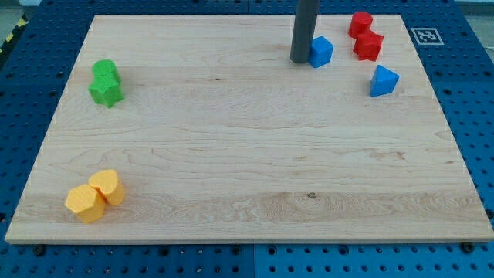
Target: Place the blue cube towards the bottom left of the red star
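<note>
Lying flat across most of the view: a pale wooden board (247, 170), grain running left to right. Showing around its edges: a blue pegboard table (23, 85) dotted with holes. Sitting at the top right corner: a black-and-white square marker (424, 35). Peeking in at top left: yellow-black striped tape (14, 32).
</note>
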Controlling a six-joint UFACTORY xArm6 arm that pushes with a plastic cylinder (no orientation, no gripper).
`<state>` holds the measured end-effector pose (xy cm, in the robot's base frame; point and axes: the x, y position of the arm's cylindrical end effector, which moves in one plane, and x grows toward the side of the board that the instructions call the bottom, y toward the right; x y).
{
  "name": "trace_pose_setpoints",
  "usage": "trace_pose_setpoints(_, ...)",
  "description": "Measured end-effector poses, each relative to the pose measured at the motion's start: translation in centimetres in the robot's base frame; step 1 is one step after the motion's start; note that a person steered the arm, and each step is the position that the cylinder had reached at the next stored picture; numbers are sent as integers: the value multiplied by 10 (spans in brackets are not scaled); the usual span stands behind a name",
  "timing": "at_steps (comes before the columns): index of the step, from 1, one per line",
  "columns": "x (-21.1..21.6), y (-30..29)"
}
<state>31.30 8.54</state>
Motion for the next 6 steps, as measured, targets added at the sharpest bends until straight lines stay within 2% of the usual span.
trace_pose_setpoints(3,-16,-31)
trace_pose_setpoints(5,-39,-31)
trace_pose_setpoints(6,-33,-26)
